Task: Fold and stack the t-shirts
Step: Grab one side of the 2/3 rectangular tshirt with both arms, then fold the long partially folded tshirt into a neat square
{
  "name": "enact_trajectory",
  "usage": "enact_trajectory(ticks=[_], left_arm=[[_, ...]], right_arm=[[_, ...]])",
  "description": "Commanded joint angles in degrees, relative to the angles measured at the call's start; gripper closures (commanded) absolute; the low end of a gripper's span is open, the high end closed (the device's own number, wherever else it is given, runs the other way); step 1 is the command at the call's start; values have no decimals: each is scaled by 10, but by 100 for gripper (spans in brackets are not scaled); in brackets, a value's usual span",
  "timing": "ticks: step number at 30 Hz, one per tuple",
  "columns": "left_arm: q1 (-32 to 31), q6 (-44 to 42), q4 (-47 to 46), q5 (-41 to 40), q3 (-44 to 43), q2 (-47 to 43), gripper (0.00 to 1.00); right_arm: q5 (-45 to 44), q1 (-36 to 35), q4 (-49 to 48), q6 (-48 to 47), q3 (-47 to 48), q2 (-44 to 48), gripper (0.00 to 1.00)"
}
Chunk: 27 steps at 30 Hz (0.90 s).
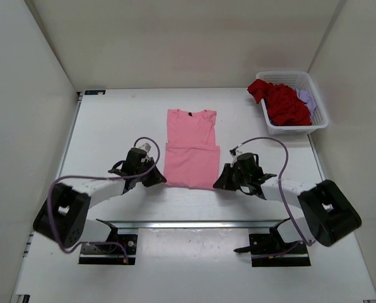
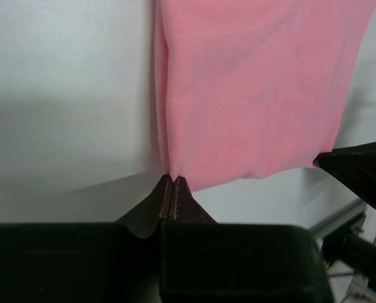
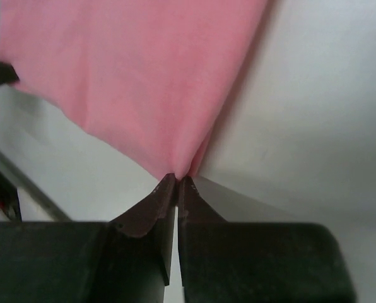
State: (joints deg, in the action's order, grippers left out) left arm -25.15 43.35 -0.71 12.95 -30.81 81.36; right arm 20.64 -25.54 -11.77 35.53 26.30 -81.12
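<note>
**Both arms pinch the pink t-shirt's near folded edge**

The pink t-shirt (image 1: 191,148) lies flat in the middle of the white table (image 1: 112,126), collar at the far end, sides folded in to a narrow strip. The left gripper (image 2: 172,178) is clamped tight on its near-left corner, and the right gripper (image 3: 177,177) is clamped just as tight on the near-right corner. In the far-right corner, the white mesh basket (image 1: 295,128) holds 2 more: the dark red t-shirt (image 1: 282,104), spilling over the rim, and the lavender t-shirt (image 1: 306,98) beside it.

Left arm (image 1: 103,187) and right arm (image 1: 287,187) on show: white links, bulky black joint housings, a lavender cable (image 1: 267,138) looping off each wrist. Black base plates (image 1: 106,250) underneath. Left pincer (image 2: 172,180), right pincer (image 3: 177,178): dark wedge fingers, tapering thin.
</note>
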Motion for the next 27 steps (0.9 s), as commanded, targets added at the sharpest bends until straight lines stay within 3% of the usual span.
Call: enact_trajectory(ticks=[1, 5, 9, 15, 18, 22, 27], left_arm=[[-22, -20, 100, 23, 45, -112, 100], [-22, -12, 190, 24, 55, -239, 100], [20, -20, 191, 36, -38, -240, 100], [32, -29, 139, -6, -218, -62, 100], [44, -41, 135, -54, -328, 57, 100], [55, -69, 172, -106, -447, 170, 100], [78, -53, 152, -121, -511, 235, 100]], right_arm=[[-30, -65, 86, 15, -45, 79, 100], [-39, -106, 158, 34, -46, 167, 100], [-33, -59, 201, -13, 52, 179, 100], [25, 58, 185, -69, 247, 50, 100], [47, 94, 185, -78, 359, -39, 99], [49, 109, 156, -77, 433, -134, 100], [94, 138, 148, -63, 573, -280, 100]])
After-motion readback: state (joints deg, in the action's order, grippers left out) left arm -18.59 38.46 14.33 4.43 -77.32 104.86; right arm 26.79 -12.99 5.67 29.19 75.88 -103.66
